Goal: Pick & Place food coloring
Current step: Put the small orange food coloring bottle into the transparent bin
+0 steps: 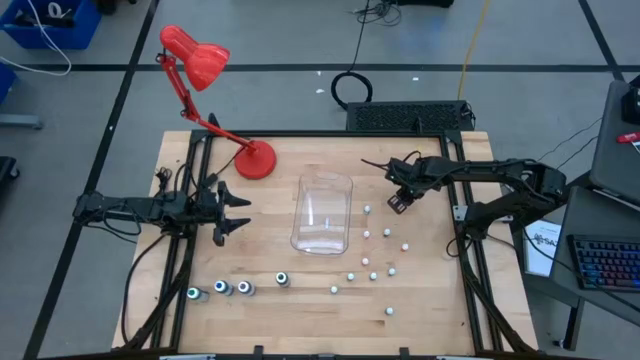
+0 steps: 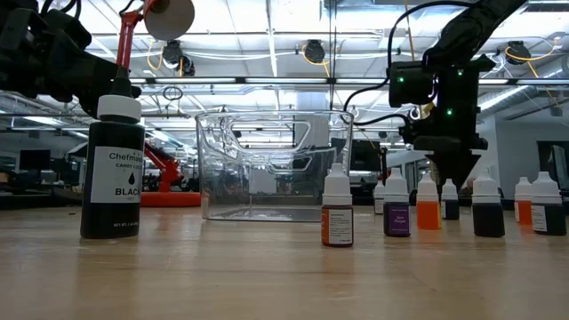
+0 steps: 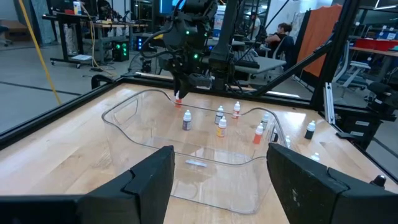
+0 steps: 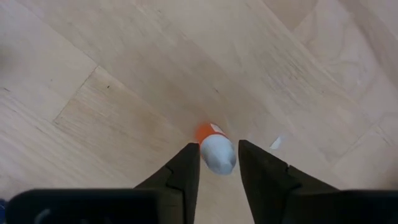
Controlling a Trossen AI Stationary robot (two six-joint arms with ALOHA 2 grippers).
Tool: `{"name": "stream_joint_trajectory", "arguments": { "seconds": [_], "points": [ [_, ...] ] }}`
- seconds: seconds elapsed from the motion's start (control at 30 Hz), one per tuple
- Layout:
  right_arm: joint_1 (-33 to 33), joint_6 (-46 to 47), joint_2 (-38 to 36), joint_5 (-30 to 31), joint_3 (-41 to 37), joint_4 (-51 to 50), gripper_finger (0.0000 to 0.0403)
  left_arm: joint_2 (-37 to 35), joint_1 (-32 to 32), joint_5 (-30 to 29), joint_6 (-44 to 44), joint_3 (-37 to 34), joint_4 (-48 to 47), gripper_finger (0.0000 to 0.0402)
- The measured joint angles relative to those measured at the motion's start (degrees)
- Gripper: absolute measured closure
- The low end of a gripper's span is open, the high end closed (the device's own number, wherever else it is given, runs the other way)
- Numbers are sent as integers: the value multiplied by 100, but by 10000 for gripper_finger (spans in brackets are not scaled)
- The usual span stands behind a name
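In the high view the right tool [image 1: 399, 200] sits right of centre in the upper half of the frame, just right of the clear plastic tub [image 1: 322, 213]. Its wrist view shows its two dark fingers [image 4: 186, 171] standing on either side of a small orange bottle [image 4: 213, 149] with a white cap; the fingers are close to the cap, but a thin gap shows on each side, so I cannot tell that they grip it. In the low view the same orange bottle [image 2: 428, 206] is hidden behind nearer bottles right of centre, with the right tool [image 2: 453, 174] coming down over it.

The left tool [image 1: 228, 213] waits at the left of the high frame, left of the tub, with its fingers [image 3: 152, 180] spread wide and nothing between them.

The other small bottles [image 1: 372, 261] lie scattered on the table below and right of the tub. Four larger dark bottles [image 1: 232, 288] stand in a row at the lower left of the wooden top. One of them, labelled black [image 2: 112, 169], stands tall at the left of the low view. A red desk lamp [image 1: 215, 95] stands at the upper left of the table.
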Motion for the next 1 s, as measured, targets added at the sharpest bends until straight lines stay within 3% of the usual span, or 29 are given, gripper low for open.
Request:
{"name": "stream_joint_trajectory", "arguments": {
  "seconds": [0.3,0.57,0.77,1.0],
  "points": [
    [2,-133,-11,35,-109,206,357,0,0,0,0,2,0,149],
    [61,-430,-73,35,43,235,359,1,0,0,0,1,0,149],
    [432,-399,-550,183,874,69,359,2,0,0,0,1,0,149],
    [1233,-471,-373,332,2900,-157,361,2,1,0,0,1,1,149]
  ]
}}
